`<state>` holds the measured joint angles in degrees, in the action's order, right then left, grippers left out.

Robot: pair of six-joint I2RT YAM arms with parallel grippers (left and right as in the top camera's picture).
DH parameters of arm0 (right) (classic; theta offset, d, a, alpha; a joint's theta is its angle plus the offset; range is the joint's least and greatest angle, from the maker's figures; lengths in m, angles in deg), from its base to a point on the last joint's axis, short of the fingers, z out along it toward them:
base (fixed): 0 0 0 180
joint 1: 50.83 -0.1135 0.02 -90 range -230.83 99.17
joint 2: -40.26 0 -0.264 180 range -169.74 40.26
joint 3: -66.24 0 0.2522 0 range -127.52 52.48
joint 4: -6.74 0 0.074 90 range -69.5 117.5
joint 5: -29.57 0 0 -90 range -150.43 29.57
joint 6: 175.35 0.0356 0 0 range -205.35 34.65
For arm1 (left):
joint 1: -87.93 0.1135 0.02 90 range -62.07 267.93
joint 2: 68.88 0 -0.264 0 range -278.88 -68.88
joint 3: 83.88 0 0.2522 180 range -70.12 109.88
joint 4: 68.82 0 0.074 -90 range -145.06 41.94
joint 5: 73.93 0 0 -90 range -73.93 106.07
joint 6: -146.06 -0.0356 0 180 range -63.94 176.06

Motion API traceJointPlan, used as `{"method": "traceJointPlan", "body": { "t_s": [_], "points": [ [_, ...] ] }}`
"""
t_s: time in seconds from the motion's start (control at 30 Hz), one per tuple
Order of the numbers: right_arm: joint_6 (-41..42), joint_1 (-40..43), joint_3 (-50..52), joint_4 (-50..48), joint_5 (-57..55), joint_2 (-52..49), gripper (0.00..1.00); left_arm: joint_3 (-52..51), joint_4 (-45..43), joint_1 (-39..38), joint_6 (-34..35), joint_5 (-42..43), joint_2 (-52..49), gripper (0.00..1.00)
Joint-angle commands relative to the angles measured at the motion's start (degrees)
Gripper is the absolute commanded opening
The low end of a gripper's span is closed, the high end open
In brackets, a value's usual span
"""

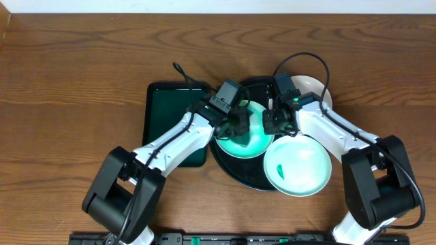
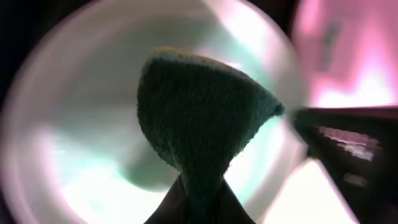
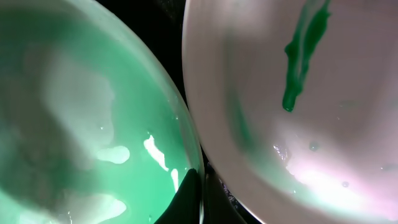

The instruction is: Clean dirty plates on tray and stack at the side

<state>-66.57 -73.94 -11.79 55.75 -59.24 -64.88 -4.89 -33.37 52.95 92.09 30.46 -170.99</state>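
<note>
Counter (image 1: 82, 68): brown wood, grain running along its length, matte.
Black tray (image 1: 235, 169): large, round, glossy, raised rim; a little right of the counter's middle, toward the near edge.
Mint plate (image 1: 252, 143): round, shallow, wet and shiny, washed pale green; on the left half of the black tray.
Smeared plate (image 1: 300, 167): round, white with a mint tint, a drippy green streak (image 3: 301, 56) on its face; at the tray's near-right, overhanging the rim, its edge just beside the mint plate's.
White plate (image 1: 317, 87): plain and round, at the tray's far-right, partly hidden under the right arm.
Sponge (image 2: 199, 106): dark green, coarse and fuzzy, thin yellow edge on top, folded to a rounded wedge over the mint plate.
Left pincer (image 1: 240, 122): clenched on the sponge, above the mint plate's far side.
Right pincer (image 1: 272, 122): clenched, the mint plate's right rim between its fingers.
Green tray (image 1: 167, 116): rectangular, dark, smooth, touching the black tray's left side; left arm lying across it from its near-left corner to its right side.
Cable (image 1: 306, 58): black loop arching above the white plate.
Open room: bare wood along the far edge and toward both side edges; both arms crowded over the tray's middle.
</note>
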Motion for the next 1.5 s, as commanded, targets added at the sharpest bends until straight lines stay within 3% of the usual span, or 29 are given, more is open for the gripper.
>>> {"method": "traceJointPlan", "body": {
  "t_s": [0.0, 0.47, 0.57, 0.73, 0.87, 1.23, 1.47],
  "points": [
    [-0.83, -0.98, 0.33, -0.35, 2.34, 0.55, 0.01, -0.35, 2.05, 0.24, 0.04, -11.28, 0.17, 0.08],
    [-0.83, -0.98, 0.33, -0.35, 2.34, 0.55, 0.01, -3.58, 1.60, 0.02, 0.09, -10.67, -6.12, 0.08],
    [-0.83, -0.98, 0.33, -0.35, 2.34, 0.55, 0.01, -3.58, 1.40, -0.35, 0.07, -7.34, -6.49, 0.08],
    [-0.83, -0.98, 0.33, -0.35, 2.34, 0.55, 0.01, -3.56, -4.22, -0.46, 0.02, 7.28, -6.45, 0.08],
    [-0.83, -0.98, 0.33, -0.35, 2.34, 0.55, 0.01, -3.28, -7.76, -0.42, 0.02, 13.44, -6.36, 0.07],
    [-0.83, -0.98, 0.33, -0.35, 2.34, 0.55, 0.01, -2.21, -7.85, 2.95, -1.70, 12.33, 2.38, 0.07],
    [-0.83, -0.98, 0.33, -0.35, 2.34, 0.55, 0.01, -2.21, -4.48, 3.78, -1.92, 2.14, 7.41, 0.07]
  ]
}}
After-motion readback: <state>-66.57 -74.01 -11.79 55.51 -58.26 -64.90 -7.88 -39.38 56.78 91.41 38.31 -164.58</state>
